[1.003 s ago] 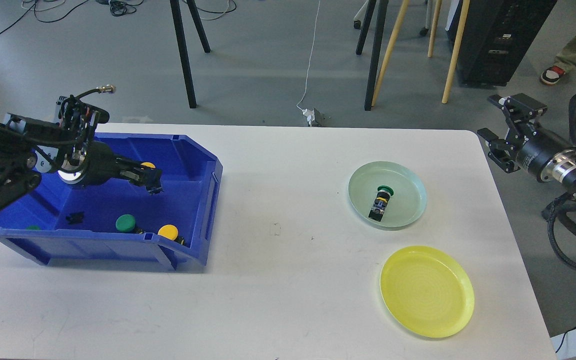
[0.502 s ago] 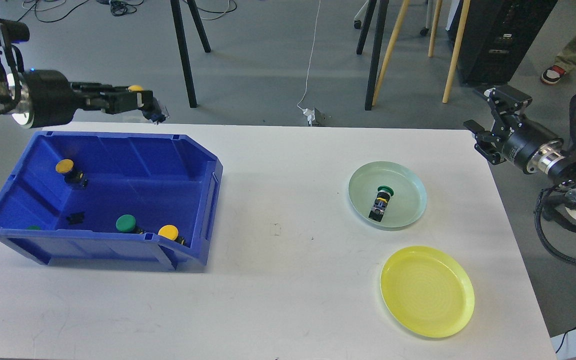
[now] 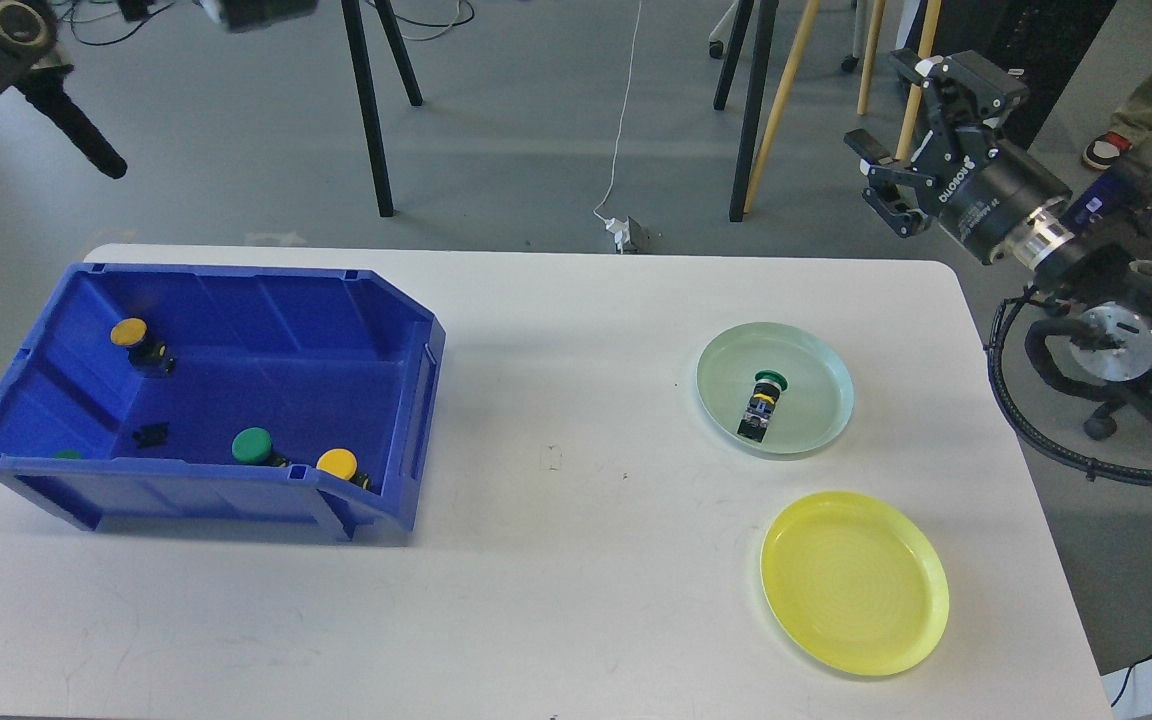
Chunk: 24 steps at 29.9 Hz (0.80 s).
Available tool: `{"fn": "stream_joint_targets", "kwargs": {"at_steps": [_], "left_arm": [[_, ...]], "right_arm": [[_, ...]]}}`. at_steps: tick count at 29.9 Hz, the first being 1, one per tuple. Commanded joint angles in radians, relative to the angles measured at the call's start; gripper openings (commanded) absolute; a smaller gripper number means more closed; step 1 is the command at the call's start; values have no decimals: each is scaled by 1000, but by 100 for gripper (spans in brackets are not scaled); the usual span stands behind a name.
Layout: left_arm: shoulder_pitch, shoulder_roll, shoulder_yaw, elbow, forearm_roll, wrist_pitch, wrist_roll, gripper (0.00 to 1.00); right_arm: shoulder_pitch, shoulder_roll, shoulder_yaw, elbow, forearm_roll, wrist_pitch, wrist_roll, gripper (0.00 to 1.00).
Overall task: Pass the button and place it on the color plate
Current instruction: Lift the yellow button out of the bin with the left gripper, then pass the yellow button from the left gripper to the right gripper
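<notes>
On the right tool [image 3: 898, 135], fingers spread and empty, white lettering is too small to read. The left tool's grip cannot be told. A green button [image 3: 762, 399] lies in the pale green plate [image 3: 821, 362]; the yellow plate [image 3: 854, 582] is bare.

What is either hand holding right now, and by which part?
Right hand: open, nothing between its fingers. Left hand: almost wholly out of the head view at the top edge, so any hold there cannot be told.

One head view looks forward and down over the white table [image 3: 576, 560]
</notes>
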Motion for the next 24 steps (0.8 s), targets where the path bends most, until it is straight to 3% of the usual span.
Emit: {"fn": "stream_joint_targets", "kwargs": {"at_steps": [1,24], "left_arm": [[-9,-97,-6,51,-2,0,0,24],[-73,-307,-5,194,-75,0,26,24]], "right_arm": [[2,-2,63,88,8,-1,-1,79],[63,35,69,189,106,16,-2,80]]}}
